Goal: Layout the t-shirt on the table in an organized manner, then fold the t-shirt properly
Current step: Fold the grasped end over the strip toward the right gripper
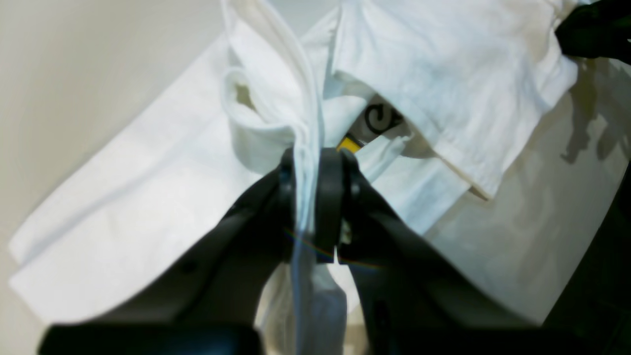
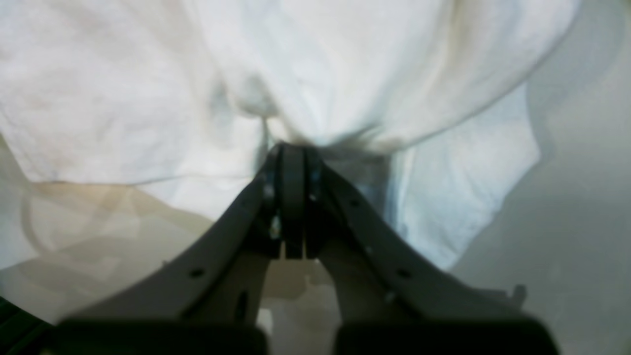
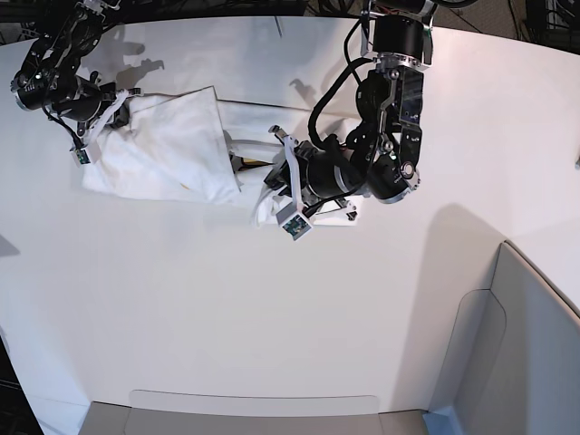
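- T-shirt point(image 3: 172, 149) lies bunched on the white table point(image 3: 272, 308); plain reverse up
- Left gripper point(image 1: 311, 160) pinches a cloth fold; right gripper point(image 2: 292, 150) clamps the shirt's edge

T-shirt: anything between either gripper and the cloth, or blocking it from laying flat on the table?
Nothing visible. The left gripper is shut on a bunched fold of the t-shirt; the right gripper is shut on its edge. The bare table around the shirt shows no other objects in the way.
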Action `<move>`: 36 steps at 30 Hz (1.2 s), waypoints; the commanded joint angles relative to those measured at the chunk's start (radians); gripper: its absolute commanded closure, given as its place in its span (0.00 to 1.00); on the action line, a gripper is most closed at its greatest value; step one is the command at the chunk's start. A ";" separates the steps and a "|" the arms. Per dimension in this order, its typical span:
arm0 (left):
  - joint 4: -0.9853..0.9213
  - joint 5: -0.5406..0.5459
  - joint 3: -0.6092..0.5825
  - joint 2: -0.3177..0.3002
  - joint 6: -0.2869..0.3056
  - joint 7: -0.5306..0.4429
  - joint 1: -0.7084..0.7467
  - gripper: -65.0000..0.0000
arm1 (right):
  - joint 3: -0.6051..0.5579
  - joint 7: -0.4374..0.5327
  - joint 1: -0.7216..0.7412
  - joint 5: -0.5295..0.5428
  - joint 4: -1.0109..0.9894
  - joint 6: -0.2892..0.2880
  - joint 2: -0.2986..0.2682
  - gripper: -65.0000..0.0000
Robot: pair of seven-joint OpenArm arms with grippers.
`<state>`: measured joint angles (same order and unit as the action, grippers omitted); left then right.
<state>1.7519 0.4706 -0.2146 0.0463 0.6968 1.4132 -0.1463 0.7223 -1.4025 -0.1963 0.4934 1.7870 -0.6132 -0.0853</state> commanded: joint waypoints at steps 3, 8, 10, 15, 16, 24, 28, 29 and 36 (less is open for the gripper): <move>0.016 0.015 -0.009 0.022 0.001 -0.022 -0.017 1.00 | 0.000 0.006 0.010 0.011 0.018 -0.003 -0.011 1.00; 0.013 0.015 -0.010 0.050 0.001 -0.022 -0.014 1.00 | 0.000 0.006 0.010 0.011 0.017 -0.003 -0.009 1.00; 0.001 0.014 -0.010 0.050 0.001 -0.022 -0.014 1.00 | 0.000 0.006 0.010 0.011 0.017 -0.003 -0.009 1.00; -0.051 0.000 -0.010 0.050 0.001 -0.022 -0.016 1.00 | 0.000 0.006 0.010 0.011 0.017 -0.003 -0.009 1.00; -0.053 0.000 -0.010 0.050 0.001 -0.022 -0.016 1.00 | 0.000 0.006 0.011 0.011 0.017 -0.003 -0.009 1.00; -0.051 0.000 -0.010 0.066 0.001 -0.017 -0.014 0.86 | 0.000 0.006 0.024 0.009 0.015 -0.003 -0.009 1.00; -0.051 0.001 -0.010 0.077 0.001 -0.017 -0.019 0.83 | 0.000 0.006 0.024 0.009 0.015 -0.003 -0.009 1.00; -0.051 0.001 -0.010 0.077 0.001 -0.017 -0.019 0.82 | 0.000 0.006 0.024 0.009 0.015 -0.003 -0.009 1.00; -0.051 0.004 -0.009 0.097 0.001 -0.017 -0.022 0.79 | 0.000 0.006 0.024 0.009 0.015 -0.003 -0.009 1.00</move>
<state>1.6825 0.4564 -0.2218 0.1337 0.6968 1.4128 -0.1474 0.7204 -1.4059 -0.1806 0.4931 1.7866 -0.6132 -0.0845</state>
